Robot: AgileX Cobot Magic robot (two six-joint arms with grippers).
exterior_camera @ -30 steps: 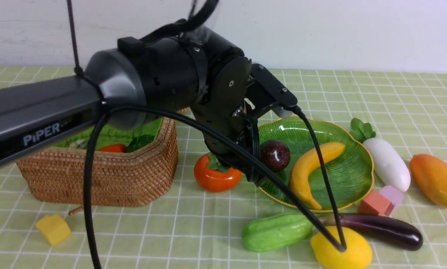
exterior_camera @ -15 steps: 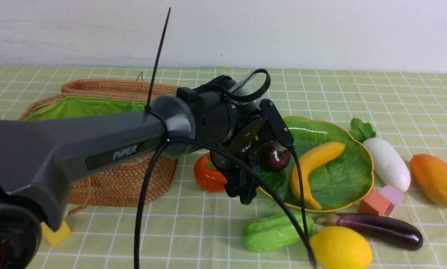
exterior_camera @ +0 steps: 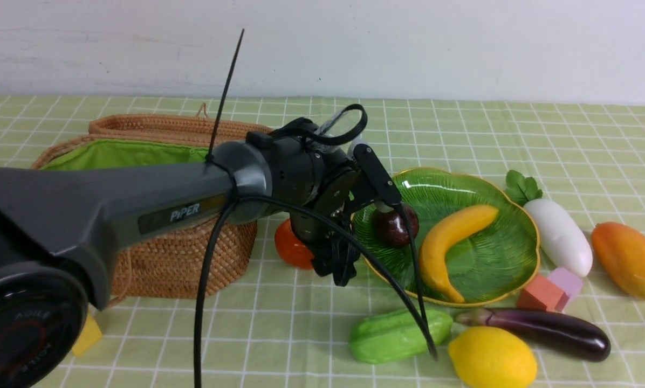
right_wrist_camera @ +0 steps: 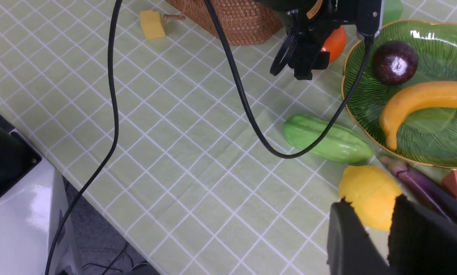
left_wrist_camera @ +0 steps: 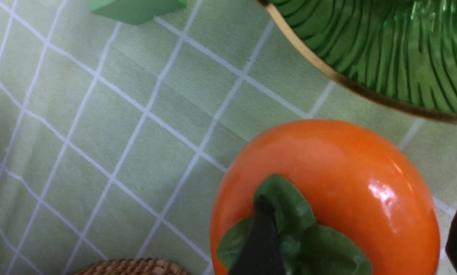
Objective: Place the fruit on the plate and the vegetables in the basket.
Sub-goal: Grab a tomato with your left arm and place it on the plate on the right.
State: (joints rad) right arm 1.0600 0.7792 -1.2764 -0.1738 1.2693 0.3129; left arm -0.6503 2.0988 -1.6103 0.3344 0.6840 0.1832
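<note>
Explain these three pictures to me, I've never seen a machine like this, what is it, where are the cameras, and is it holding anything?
It is a robot with two arms, each ending in a gripper. One picture looks forward from between the arms; the other two come from cameras on each wrist. The left gripper, jaws open, hangs over a persimmon beside the basket, gripping nothing. The right gripper, jaws nearly together and empty, hovers near a lemon. On the leaf-shaped plate lie a banana and a mangosteen. On the checked cloth lie a gourd, eggplant, radish and mango.
</note>
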